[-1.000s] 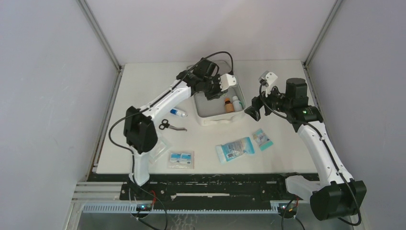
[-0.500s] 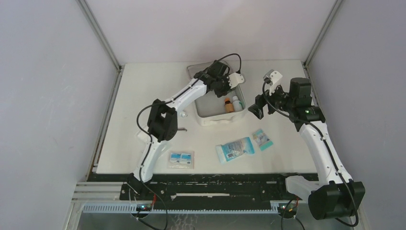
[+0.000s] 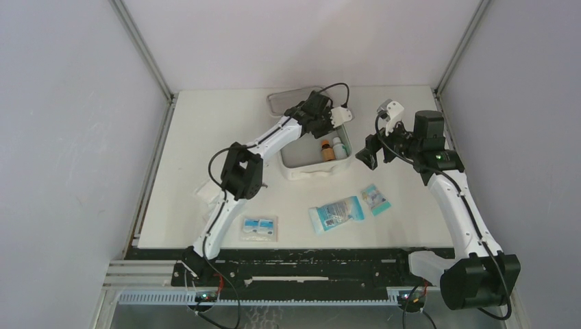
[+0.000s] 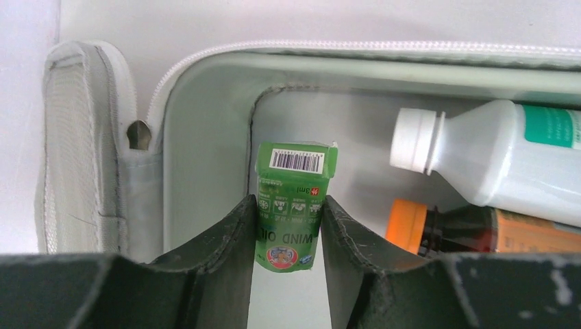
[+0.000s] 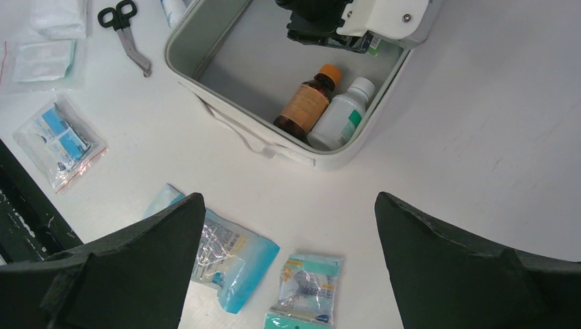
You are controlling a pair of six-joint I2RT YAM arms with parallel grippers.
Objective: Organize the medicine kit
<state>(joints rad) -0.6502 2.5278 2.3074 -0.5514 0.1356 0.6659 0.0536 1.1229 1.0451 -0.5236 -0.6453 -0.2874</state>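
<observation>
Opening to let go of a small green box [image 4: 296, 185] between its two fingers, the left gripper [image 4: 288, 202] is down inside the medicine kit [image 4: 205, 137]. The green box stands up with its bar code at the top end. It sticks out past the fingertips, toward a corner of the kit. I cannot tell if it touches the floor of the kit. To the right of this gripper two bottles lie side by side. The white bottle [image 4: 493, 157] with a white cap is farther ahead. The brown bottle [image 4: 479, 229] with an orange cap is closer, just beside the right finger. To the left of the gripper, past the kit's wall, the lid [image 4: 75, 151] lies folded back on the table [image 4: 27, 41], and its mesh pocket shows.

The right gripper [image 5: 288, 199] has its fingers spread far apart and holds nothing. It hangs in the air over the white table, apart from the kit. The kit sits ahead of it, with both bottles at the near corner. Just under this gripper lie a big blue packet [image 5: 229, 257] and a small blue packet [image 5: 305, 288]. Far off to its left are the black scissors [image 5: 127, 31] and a clear bag [image 5: 58, 140] with little blue packs in it.
</observation>
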